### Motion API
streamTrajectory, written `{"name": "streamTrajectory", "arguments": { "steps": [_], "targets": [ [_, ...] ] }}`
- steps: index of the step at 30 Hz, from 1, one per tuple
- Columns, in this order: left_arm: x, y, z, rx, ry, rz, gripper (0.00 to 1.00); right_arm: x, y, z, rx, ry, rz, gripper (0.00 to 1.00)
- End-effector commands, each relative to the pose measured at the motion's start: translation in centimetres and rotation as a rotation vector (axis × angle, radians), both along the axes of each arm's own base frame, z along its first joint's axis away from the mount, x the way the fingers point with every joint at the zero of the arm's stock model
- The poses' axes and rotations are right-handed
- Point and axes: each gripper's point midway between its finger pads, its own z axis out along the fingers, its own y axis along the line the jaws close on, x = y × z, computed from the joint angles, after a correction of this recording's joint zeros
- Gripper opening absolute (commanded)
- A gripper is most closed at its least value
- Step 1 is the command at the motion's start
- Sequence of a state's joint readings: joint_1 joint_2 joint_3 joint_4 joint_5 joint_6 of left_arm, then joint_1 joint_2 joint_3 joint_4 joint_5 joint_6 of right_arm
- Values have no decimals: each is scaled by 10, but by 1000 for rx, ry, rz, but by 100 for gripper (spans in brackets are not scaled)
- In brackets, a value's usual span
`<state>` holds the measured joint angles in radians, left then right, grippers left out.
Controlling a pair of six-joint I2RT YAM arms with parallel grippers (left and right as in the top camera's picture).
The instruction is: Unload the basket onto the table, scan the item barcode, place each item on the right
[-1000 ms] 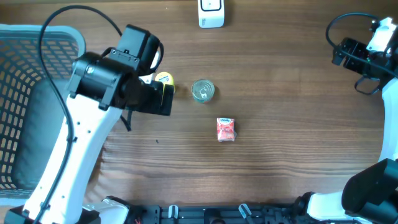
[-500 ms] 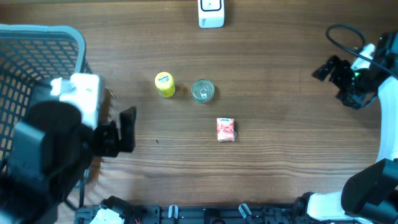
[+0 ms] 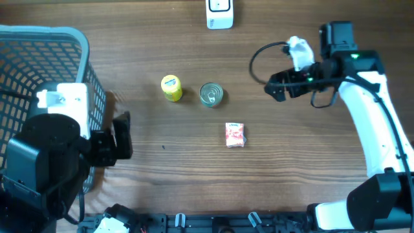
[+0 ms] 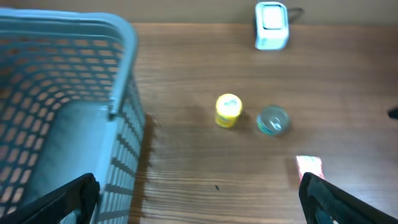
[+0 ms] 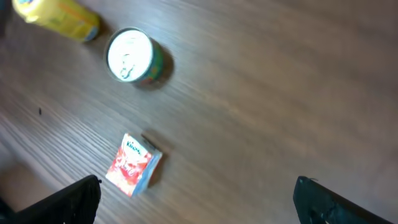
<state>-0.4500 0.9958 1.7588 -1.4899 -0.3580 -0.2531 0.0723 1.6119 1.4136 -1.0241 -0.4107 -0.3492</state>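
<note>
Currently, yellow bottle [image 3: 171, 88], can [image 3: 211, 94] and red packet [image 3: 235, 134] are laid apart on the table [image 3: 304, 175] — presumably for single picking — well short of the scanner [image 3: 219, 13]; left gripper [image 3: 121, 137] and right gripper [image 3: 275, 90] are held wide apart, empty.
</note>
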Motion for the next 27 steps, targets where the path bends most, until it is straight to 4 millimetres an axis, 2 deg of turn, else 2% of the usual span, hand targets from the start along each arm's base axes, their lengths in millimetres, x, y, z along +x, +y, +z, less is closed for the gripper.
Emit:
{"name": "streamTrajectory", "arguments": {
  "steps": [1, 6, 14, 17, 20, 21, 27],
  "targets": [
    [2, 23, 5, 16, -42, 152, 100, -7, 18, 1, 2, -48, 171, 100],
    [2, 29, 7, -10, -58, 217, 100, -43, 46, -4, 125, -42, 427, 100],
    [0, 34, 7, 13, -58, 236, 100, -77, 72, -32, 265, 70, 484, 100],
    [1, 34, 7, 1, -62, 248, 100, -88, 85, -42, 265, 90, 530, 100],
    [1, 36, 8, -27, -71, 283, 100, -90, 94, -50, 234, 102, 538, 96],
    [0, 37, 8, -30, -74, 293, 100, -88, 95, -51, 221, 100, 527, 100],
    [-2, 52, 12, -20, -108, 390, 100, -60, 86, -63, 100, 65, 393, 100]
  ]
}}
